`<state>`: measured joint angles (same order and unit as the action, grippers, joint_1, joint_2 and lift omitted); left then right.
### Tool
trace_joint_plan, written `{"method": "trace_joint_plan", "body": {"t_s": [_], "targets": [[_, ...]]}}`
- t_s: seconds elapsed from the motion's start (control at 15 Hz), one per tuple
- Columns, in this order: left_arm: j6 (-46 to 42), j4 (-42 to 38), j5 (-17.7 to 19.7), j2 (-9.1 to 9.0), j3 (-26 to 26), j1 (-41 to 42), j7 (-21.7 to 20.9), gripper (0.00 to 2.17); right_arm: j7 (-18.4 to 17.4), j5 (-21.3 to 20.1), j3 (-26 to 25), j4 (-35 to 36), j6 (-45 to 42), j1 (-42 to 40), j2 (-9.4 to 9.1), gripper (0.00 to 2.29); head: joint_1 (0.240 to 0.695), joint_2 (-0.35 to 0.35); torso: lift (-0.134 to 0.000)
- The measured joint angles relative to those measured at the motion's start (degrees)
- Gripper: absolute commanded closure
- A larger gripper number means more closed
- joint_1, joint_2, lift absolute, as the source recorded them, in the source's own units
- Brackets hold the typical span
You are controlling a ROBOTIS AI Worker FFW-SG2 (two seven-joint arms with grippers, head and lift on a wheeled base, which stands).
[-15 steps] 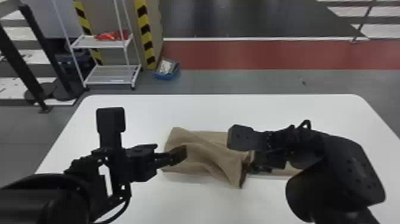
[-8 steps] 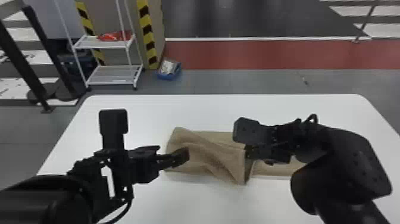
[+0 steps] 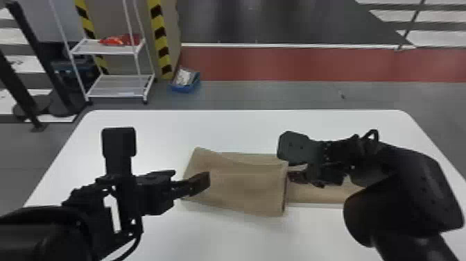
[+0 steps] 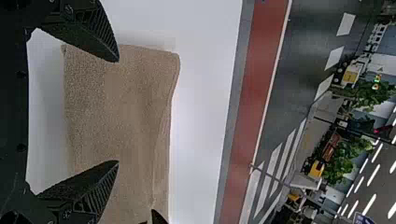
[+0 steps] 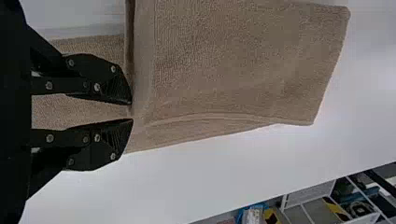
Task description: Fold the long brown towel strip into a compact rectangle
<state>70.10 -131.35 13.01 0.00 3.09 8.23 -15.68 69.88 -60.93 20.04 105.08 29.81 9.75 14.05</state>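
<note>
The brown towel (image 3: 249, 189) lies on the white table (image 3: 242, 130), its left part doubled over; the left gripper (image 3: 200, 184) is above its left end, fingers wide apart, the right gripper's (image 3: 294, 176) slightly parted beside the fold, perhaps touching it

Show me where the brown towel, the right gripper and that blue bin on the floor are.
Brown towel (image 3: 249, 187): head view, on its folded-over top layer.
Right gripper (image 5: 131, 111): right wrist view, midway between its fingertips.
Blue bin (image 3: 182, 89): head view, on its near wall.
</note>
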Motion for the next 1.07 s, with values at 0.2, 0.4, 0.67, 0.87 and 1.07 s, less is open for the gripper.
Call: {"method": "trace_joint_plan", "body": {"t_s": [0.2,0.4,0.67,0.87,1.07], "targets": [[0.00,0.00,0.01,0.00,-0.09,-0.02,-0.29,0.12,-0.81,-1.66,-1.02,-1.00,1.21,-0.05,0.35,0.09,0.695,-0.039,-0.124],[0.03,-0.09,0.21,0.00,-0.21,-0.31,-1.14,0.17,-2.38,1.47,-4.12,1.02,4.28,-0.30,0.61,0.08,0.695,-0.064,-0.124],[1.88,0.53,-1.54,0.00,-2.58,-1.40,-8.02,0.27,-20.14,19.93,-15.15,3.86,29.06,1.84,-0.82,0.06,0.695,-0.185,-0.124],[6.20,2.17,-5.91,0.00,-7.04,-2.98,-12.54,0.27,-29.84,36.17,-27.26,6.98,43.10,2.30,-2.31,0.06,0.695,-0.308,-0.124],[7.87,3.49,-13.96,0.00,-15.38,-3.59,-13.21,0.27,-39.14,46.08,-36.80,9.26,52.03,1.71,-2.22,0.07,0.695,-0.350,-0.124]]}}
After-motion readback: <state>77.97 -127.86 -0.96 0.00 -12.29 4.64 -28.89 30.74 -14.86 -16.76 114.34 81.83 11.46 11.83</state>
